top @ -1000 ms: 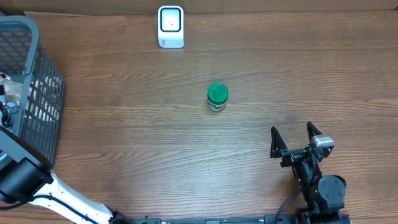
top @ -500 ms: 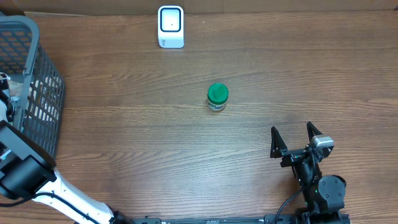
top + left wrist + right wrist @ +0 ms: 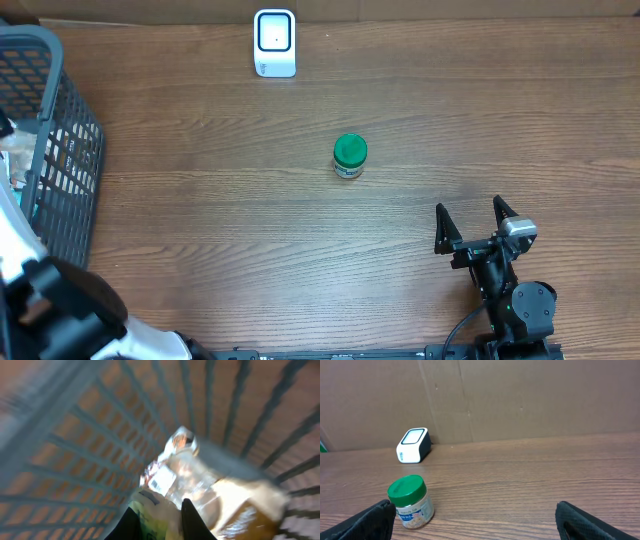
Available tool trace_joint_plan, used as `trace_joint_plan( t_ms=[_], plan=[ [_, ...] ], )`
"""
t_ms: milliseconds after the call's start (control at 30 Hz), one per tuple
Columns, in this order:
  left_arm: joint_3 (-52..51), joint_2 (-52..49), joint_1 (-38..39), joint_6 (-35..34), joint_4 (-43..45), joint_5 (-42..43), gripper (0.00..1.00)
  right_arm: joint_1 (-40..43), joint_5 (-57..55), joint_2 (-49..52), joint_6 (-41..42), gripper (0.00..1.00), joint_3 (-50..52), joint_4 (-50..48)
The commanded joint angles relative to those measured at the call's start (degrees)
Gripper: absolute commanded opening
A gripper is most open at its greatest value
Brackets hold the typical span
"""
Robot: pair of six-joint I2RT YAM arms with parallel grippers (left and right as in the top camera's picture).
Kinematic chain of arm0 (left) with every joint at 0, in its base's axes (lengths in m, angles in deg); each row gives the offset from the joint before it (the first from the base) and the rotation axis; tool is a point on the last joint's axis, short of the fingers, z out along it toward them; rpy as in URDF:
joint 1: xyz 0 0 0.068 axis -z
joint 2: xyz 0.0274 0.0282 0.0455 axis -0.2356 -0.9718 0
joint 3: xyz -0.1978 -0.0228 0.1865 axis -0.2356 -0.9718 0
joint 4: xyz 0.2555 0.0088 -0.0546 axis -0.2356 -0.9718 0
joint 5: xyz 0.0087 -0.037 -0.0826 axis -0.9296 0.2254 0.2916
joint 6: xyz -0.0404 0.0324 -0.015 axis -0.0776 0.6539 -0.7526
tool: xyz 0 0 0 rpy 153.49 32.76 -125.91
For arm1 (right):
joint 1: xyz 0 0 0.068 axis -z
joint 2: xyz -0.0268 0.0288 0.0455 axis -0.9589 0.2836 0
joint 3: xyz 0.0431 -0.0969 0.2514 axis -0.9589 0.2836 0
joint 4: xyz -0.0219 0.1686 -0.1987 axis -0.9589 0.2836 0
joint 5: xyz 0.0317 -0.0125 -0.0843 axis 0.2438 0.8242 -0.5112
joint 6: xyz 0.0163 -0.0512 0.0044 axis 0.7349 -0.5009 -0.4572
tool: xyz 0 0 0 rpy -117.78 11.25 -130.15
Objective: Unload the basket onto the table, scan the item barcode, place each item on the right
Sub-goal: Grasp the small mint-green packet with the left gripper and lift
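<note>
left gripper (image 3: 160, 512) lifts a packet (image 3: 149, 502) out of basket (image 3: 90, 430)

Wooden table (image 3: 200, 220), cardboard backdrop (image 3: 520, 400)

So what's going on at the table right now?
The left gripper is raised above the grey basket at the table's left side, jaws closed on a pale packet. The view is too blurred to tell what it is. The right gripper rests open at the near right, holding nothing. A green-lidded jar stands mid-table, and the white scanner sits at the far edge with nothing in front of it.
</note>
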Motion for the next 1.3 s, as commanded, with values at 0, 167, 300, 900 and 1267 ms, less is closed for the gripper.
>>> trace_joint_plan(
  t_ms=[0,167,300,900,1267],
  plan=[
    [1.4,7.1,3.4,-5.7,0.0,-0.2,0.04,0.2,-0.5,-0.7,0.2,1.0,0.6,-0.3],
    [1.4,13.7,9.2,-6.5,-2.0,-0.2,0.04,0.2,-0.5,-0.7,0.2,1.0,0.6,-0.3],
    [1.4,18.0,15.6,-12.3,-7.8,-0.1,0.04,0.2,-0.5,-0.7,0.2,1.0,0.6,-0.3],
    [1.0,8.9,46.3,-31.4,-29.6,15.5,0.04,0.2,-0.5,-0.7,0.2,1.0,0.6,-0.3],
    [1.0,-8.9,54.2,-40.6,-29.1,12.0,0.04,0.2,-0.5,-0.7,0.2,1.0,0.6,-0.3]
  ],
)
